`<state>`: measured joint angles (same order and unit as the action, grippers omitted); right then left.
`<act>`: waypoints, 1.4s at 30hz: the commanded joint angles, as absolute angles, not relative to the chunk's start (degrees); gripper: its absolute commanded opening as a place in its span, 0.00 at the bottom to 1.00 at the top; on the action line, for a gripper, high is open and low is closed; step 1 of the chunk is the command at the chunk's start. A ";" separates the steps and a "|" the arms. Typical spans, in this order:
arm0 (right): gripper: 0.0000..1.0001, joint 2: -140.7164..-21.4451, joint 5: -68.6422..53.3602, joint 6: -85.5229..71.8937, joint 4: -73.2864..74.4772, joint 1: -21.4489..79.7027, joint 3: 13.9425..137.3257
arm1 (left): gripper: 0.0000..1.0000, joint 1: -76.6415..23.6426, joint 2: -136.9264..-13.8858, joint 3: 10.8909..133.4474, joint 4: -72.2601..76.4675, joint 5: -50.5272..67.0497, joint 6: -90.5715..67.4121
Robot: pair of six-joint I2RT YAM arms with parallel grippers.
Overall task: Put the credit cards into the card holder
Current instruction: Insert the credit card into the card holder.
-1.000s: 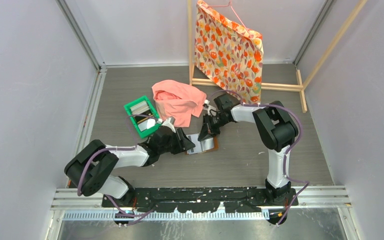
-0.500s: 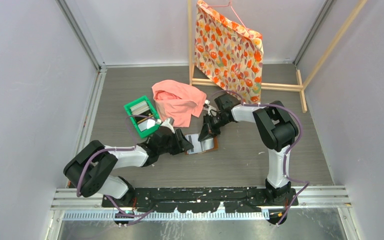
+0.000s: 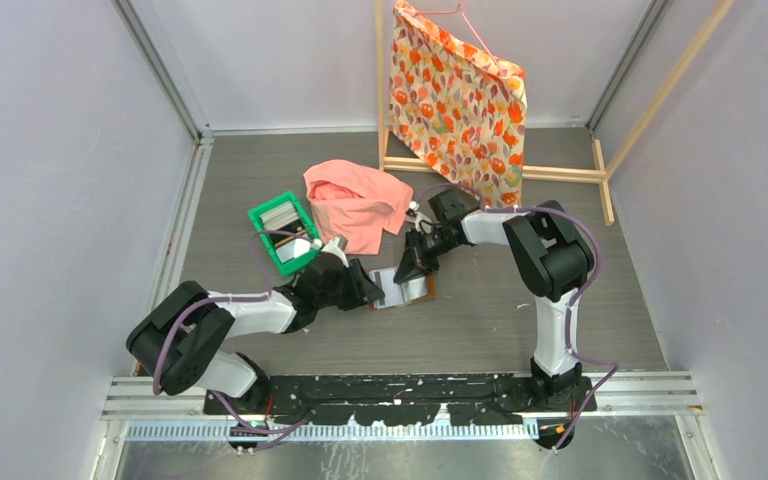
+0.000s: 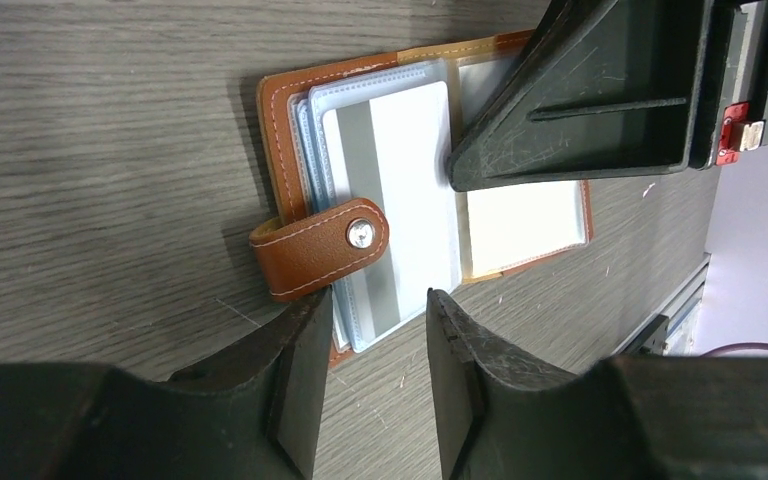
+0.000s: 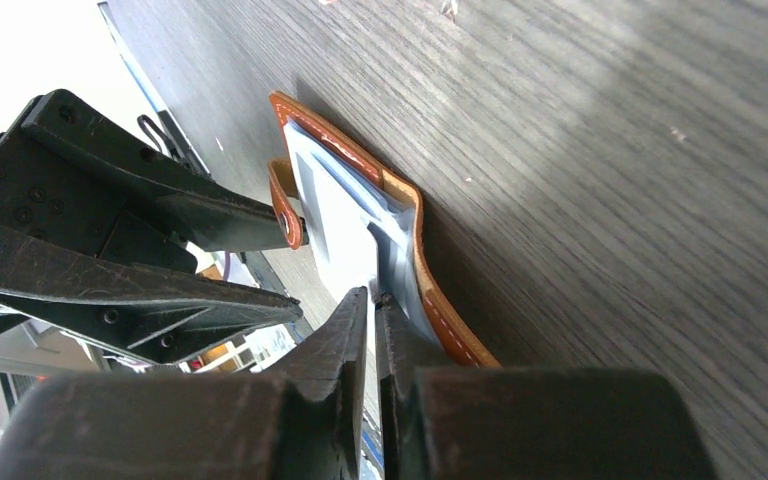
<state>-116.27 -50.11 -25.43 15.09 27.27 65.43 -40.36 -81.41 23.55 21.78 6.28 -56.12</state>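
Note:
The brown card holder lies open on the table, snap tab folded over its clear pockets. A white credit card with a grey stripe sits in the top pocket, its near end lying inside the pocket's edge. My left gripper is open, its fingertips just over that end and the wallet's near edge. My right gripper is shut to a hairline slit, tips against the pocket leaves at the fold. More credit cards lie in the green tray.
The green tray stands left of the wallet, just beyond my left arm. A pink cloth lies behind the wallet. A floral cloth hangs on a wooden rack at the back. Grey walls close in both sides.
My left gripper's jaws have narrowed a little and it has edged slightly back to the left. The right gripper and the card holder have hardly moved.

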 commanded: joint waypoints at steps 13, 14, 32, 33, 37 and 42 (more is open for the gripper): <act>0.19 -116.09 -46.52 -16.88 23.32 26.65 68.51 | 0.41 -40.17 -69.92 21.33 15.22 6.12 -54.82; 0.19 -116.13 -46.50 -16.70 23.40 26.68 68.55 | 0.41 -40.17 -68.84 21.28 15.61 6.52 -55.10; 0.19 -116.15 -46.65 -16.53 23.56 26.71 68.73 | 0.35 -40.59 -73.15 21.97 26.22 11.92 -60.49; 0.19 -116.20 -46.60 -16.61 23.60 26.70 68.73 | 0.36 -40.60 -74.00 21.97 26.98 12.09 -60.62; 0.19 -116.30 -46.72 -16.58 23.64 26.69 68.80 | 0.36 -40.61 -76.31 22.23 27.94 12.00 -60.72; 0.19 -116.34 -46.67 -16.59 23.73 26.70 68.88 | 0.37 -40.69 -78.66 22.32 29.17 12.21 -60.98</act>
